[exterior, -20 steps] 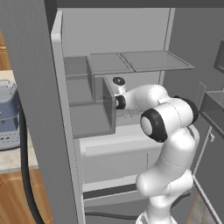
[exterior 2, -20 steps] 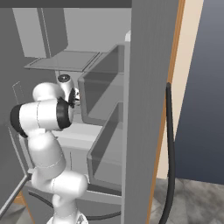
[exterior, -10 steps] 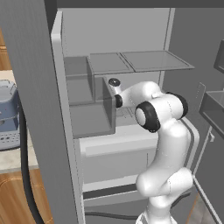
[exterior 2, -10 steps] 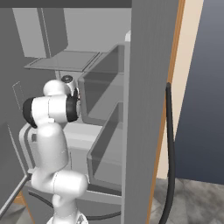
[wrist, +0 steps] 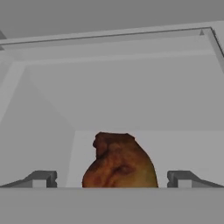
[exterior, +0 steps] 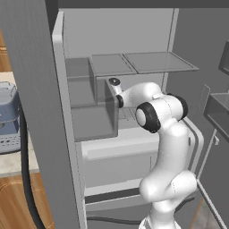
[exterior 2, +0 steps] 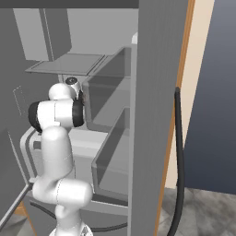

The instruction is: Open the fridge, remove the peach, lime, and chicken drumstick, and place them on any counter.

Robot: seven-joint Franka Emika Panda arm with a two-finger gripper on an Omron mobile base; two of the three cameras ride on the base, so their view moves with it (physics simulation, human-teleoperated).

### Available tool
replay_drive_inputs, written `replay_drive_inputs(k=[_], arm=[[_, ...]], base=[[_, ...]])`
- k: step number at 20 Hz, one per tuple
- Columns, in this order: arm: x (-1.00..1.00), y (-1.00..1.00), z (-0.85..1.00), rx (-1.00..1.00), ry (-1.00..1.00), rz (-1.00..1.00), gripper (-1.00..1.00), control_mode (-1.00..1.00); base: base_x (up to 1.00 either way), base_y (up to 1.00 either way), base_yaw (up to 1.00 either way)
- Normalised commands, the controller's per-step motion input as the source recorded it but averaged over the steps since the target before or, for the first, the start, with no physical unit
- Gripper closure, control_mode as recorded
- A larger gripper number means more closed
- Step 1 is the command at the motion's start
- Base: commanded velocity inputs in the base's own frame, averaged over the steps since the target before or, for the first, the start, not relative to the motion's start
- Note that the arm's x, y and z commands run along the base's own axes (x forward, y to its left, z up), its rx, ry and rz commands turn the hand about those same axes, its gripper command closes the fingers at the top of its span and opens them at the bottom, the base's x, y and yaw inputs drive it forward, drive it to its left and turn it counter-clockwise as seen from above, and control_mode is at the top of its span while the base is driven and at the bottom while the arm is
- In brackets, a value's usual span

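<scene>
Fridge was open, arm reaching onto a shelf. Gripper was spread wide, holding nothing, with the chicken drumstick between its fingertips. Grasp not made yet; nothing visibly moved to the tabletop.

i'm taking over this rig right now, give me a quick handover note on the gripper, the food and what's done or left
Gripper: open, empty, inside the fridge, its two tips either side of the chicken drumstick on a shelf, not yet closed on it.
Fridge: door already open.
Peach and lime: not seen from this angle, so I can't say where they are.
Done: opening the fridge.
Left: close on the drumstick, carry it out to a counter, then find the peach and lime and, if not yet moved, do the same.
</scene>
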Motion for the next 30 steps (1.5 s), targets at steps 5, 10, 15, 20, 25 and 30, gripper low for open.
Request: replay_drive_inputs(k=[5,10,15,20,25,30], arm=[[-0.01,0.00,-0.17,0.00,0.00,0.00,1.00,-1.00],[0.00,0.00,0.00,0.00,0.00,0.00,1.00,-1.00],[-0.37,0.00,0.00,-0.01,0.00,0.00,1.00,-1.00],[-0.74,0.00,0.29,0.00,-0.02,0.10,1.00,-1.00],[-0.92,-0.04,0.50,0.00,-0.07,0.15,1.00,-1.00],[-1.00,-0.16,0.65,0.00,-0.07,0.11,1.00,-1.00]], base=[[0.00,0.00,0.00],[0.00,0.00,0.00],[0.00,0.00,0.00],[0.00,0.00,0.00],[0.00,0.00,0.00],[0.00,0.00,0.00]])
